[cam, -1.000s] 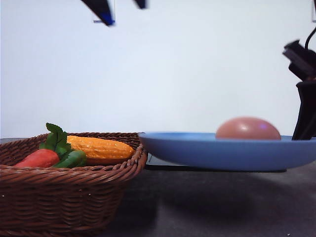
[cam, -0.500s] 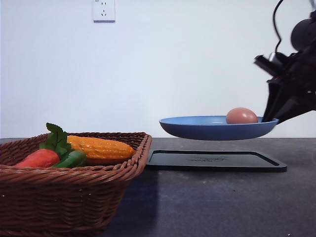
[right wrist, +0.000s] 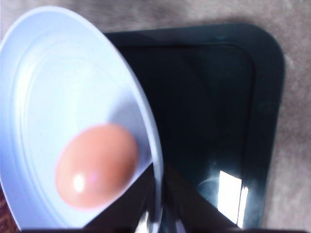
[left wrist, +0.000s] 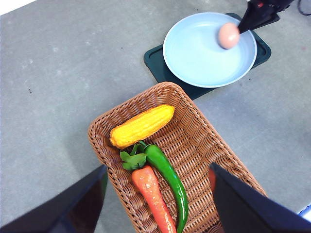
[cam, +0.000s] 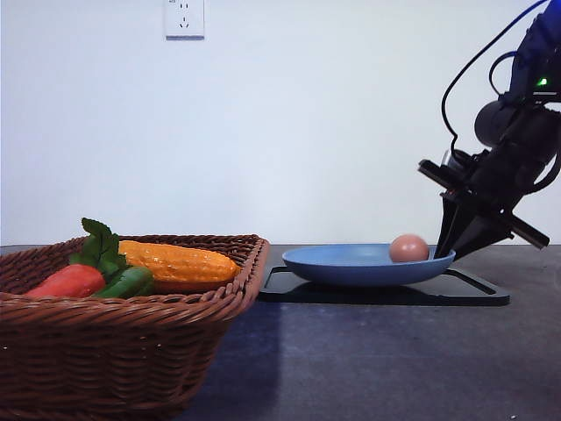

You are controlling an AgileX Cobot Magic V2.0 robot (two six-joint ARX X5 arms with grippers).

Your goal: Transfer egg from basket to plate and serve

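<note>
Egg [cam: 408,248]: on blue plate [cam: 351,265], near the gripped rim; plate over black tray [cam: 478,290]; right gripper [cam: 449,255]: fingers clamped on plate's right rim; left gripper [left wrist: 155,204]: fingers apart above basket [cam: 131,351]; basket contents: corn cob [cam: 178,260], carrot [cam: 68,281], green pepper [left wrist: 167,179].

This looks like a lab test bench, not a real kitchen: a bare grey tabletop [left wrist: 58,73], a blank white wall [cam: 307,123] with one power socket [cam: 184,17], and plastic-looking toy vegetables in a wicker basket [cam: 105,351] staged as props.
</note>
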